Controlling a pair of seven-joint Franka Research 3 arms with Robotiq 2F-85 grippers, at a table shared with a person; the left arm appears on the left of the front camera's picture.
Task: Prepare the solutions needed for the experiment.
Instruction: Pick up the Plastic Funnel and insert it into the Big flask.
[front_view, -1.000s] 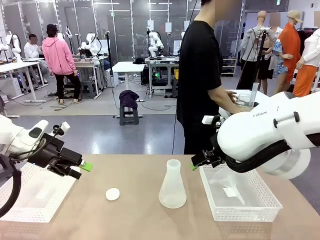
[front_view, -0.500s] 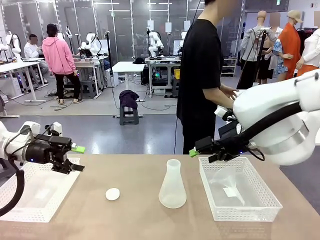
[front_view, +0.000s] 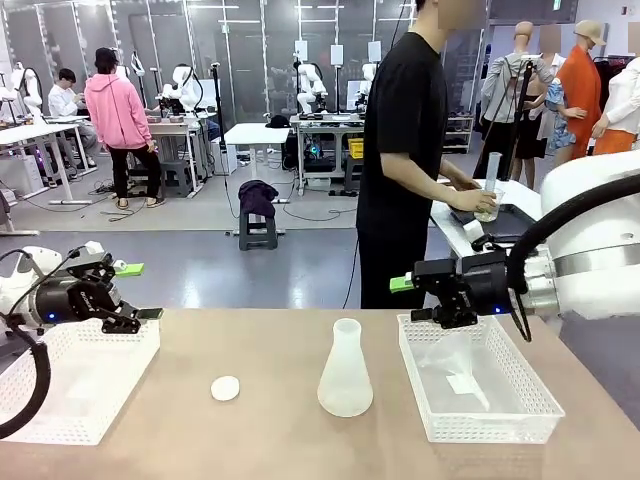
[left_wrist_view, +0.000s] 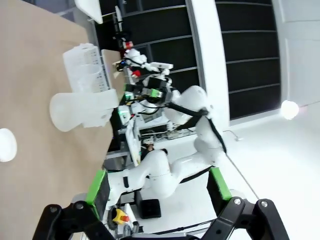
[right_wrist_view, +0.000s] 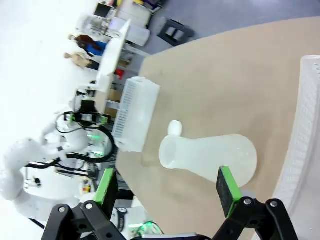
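Observation:
A translucent plastic conical flask (front_view: 345, 371) stands upright at the table's middle and looks empty; it also lies in my wrist views as the flask (left_wrist_view: 82, 110) and the flask (right_wrist_view: 210, 157). A small white cap (front_view: 225, 388) lies to its left. My left gripper (front_view: 140, 291) hovers open above the left basket's far-right corner, well left of the flask. My right gripper (front_view: 410, 299) hangs open over the right basket's far-left corner. The person stands at a side table, holding a small beaker (front_view: 487, 207) with a tall cylinder in it. The solutions are hidden from me.
A white mesh basket (front_view: 60, 415) sits at the table's left. Another white basket (front_view: 490, 425) on the right holds a clear plastic funnel. Bare tabletop surrounds the flask and cap. The side table (front_view: 455, 230) lies beyond the far right edge.
Both arms have risen: my left gripper went left and up, my right gripper rose. The person has turned further to the side table.

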